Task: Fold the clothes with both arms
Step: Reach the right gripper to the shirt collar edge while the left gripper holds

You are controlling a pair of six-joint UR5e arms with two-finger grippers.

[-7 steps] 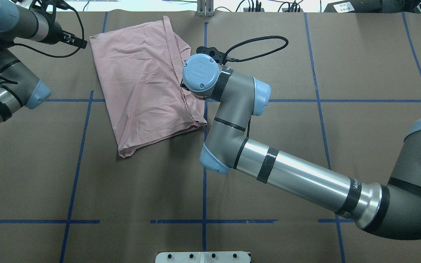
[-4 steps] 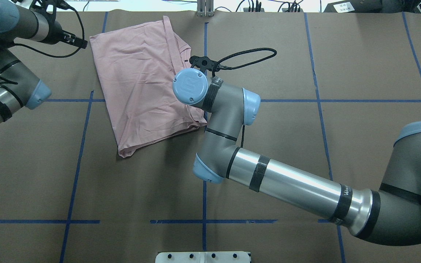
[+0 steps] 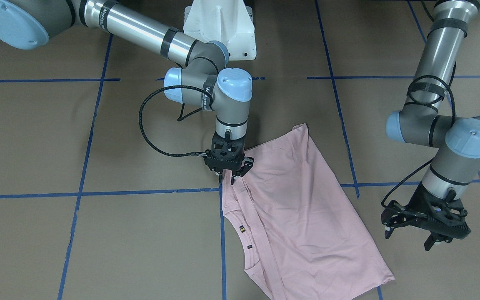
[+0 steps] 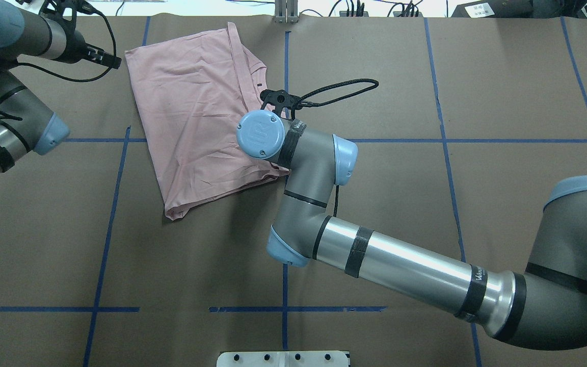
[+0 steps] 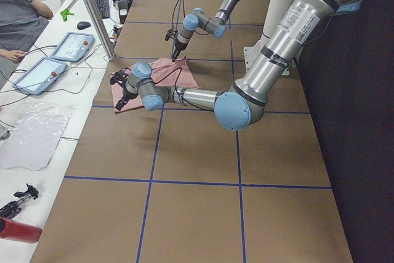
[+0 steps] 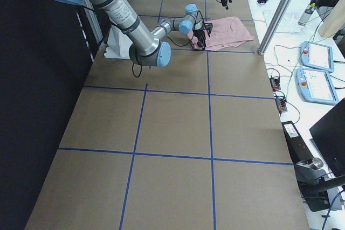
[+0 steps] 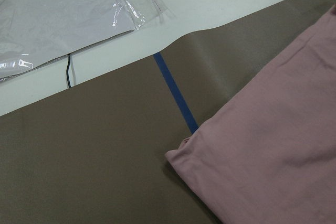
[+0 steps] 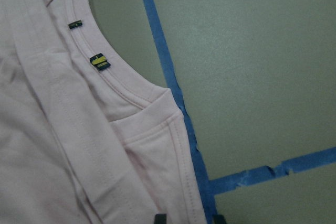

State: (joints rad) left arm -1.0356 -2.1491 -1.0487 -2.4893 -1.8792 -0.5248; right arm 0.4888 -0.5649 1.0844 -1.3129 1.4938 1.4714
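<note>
The right gripper point(image 3: 228, 178) has its fingers spread, tips low at the edge of the pink T-shirt point(image 3: 302, 208), close to its collar point(image 3: 240, 221). The left gripper point(image 3: 408, 238), also spread, hangs beside the shirt's other side, above the brown table point(image 3: 98, 250).

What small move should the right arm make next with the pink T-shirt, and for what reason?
Probably lower the right end effector slightly and close it on the T-shirt edge. Its jaws stand open just above the shoulder edge beside the collar, and nothing is gripped yet. The left end effector hangs open, off the cloth.
</note>
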